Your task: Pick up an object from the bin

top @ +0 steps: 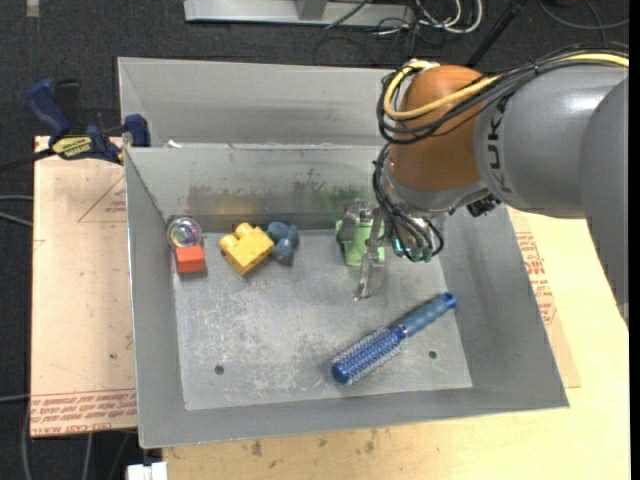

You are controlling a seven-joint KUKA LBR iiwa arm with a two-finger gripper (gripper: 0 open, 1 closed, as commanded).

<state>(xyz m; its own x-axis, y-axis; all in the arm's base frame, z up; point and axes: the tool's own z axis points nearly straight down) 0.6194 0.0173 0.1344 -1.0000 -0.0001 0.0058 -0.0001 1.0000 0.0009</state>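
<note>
In the bin the middle and front left lay bare. A brush barred the front right, slantwise. Along the back wall stood a red block, yellow block, blue lump and green piece; the arm overhung the right side.

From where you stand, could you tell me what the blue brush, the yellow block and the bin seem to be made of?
Blue brush: likely plastic, glossy handle, bristly head. Yellow block: looks like moulded plastic, smooth, studded top. Bin: metal, dull grey, scuffed floor.
</note>
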